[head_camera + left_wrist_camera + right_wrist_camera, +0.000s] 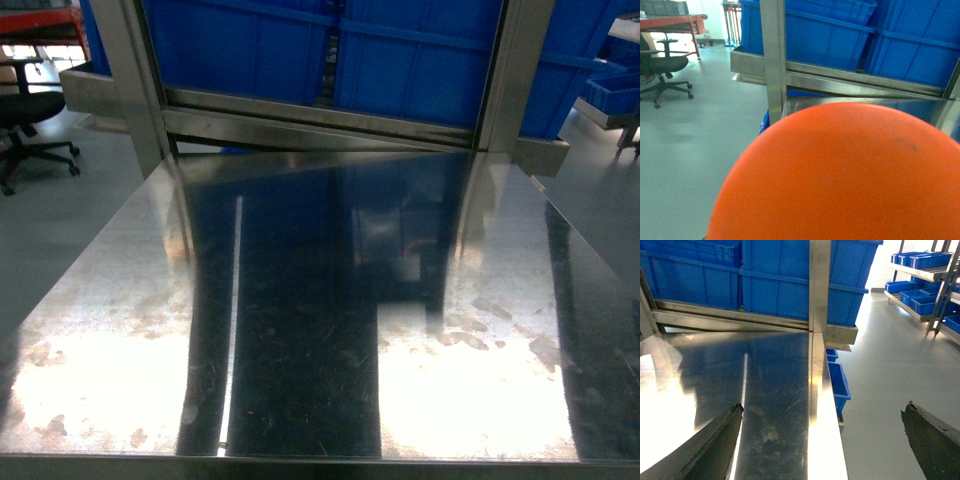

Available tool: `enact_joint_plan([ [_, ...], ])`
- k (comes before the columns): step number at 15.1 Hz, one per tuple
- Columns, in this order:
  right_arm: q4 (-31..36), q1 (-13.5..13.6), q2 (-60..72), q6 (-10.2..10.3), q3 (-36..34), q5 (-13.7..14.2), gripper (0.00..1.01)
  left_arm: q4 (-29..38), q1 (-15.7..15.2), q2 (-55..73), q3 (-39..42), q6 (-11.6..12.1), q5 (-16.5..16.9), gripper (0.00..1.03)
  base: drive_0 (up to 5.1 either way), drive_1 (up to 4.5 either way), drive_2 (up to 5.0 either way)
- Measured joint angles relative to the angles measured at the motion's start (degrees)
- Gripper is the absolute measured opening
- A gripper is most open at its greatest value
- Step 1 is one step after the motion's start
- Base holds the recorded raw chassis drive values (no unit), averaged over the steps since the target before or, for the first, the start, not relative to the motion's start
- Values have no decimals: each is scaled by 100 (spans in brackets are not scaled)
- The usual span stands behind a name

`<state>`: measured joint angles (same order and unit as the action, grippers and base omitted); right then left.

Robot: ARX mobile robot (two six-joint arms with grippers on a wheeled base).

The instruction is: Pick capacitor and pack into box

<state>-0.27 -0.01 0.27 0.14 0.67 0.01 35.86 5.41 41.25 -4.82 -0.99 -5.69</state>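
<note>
While right pincer (822, 440) gapes wide, steel table (320, 330), blue bins (400, 50), orange dome (840, 175) hiding left pincer

Stainless steel table (320, 330) fills lower frame, glare patches. Big blue plastic bins (300, 50) on steel rack (320, 115) along top. Black office chair (25, 110) upper left. Orange dome (840, 175) blocks lower left-wrist view. Small blue bins (837, 382) on floor, right-wrist view centre.

No legible text, label, brand, number or sign appears in any view. The blue bins (400, 60) at the top of the frame, the steel surface (320, 330) and the orange dome (840, 175) filling the lower left-wrist view carry no readable markings.
</note>
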Motion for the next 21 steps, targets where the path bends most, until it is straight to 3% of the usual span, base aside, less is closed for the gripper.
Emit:
enact_joint_plan([
  [2,0,0,0,2,0,2,98,-358,-525,-479,164,4,535,43,0,0,0],
  [3,-2,0,0,0,0,2,98,-494,-566,-669,205,4,492,43,0,0,0],
  [4,0,0,0,0,0,0,98,-216,-546,-745,356,9,564,43,0,0,0],
  [12,-2,0,0,0,0,2,98,-1731,-535,-2273,407,13,568,43,0,0,0],
  [20,-2,0,0,0,0,0,98,-2605,-535,-3156,407,15,568,43,0,0,0],
  [21,-2,0,0,0,0,0,98,-3329,-535,-3606,404,15,562,43,0,0,0],
])
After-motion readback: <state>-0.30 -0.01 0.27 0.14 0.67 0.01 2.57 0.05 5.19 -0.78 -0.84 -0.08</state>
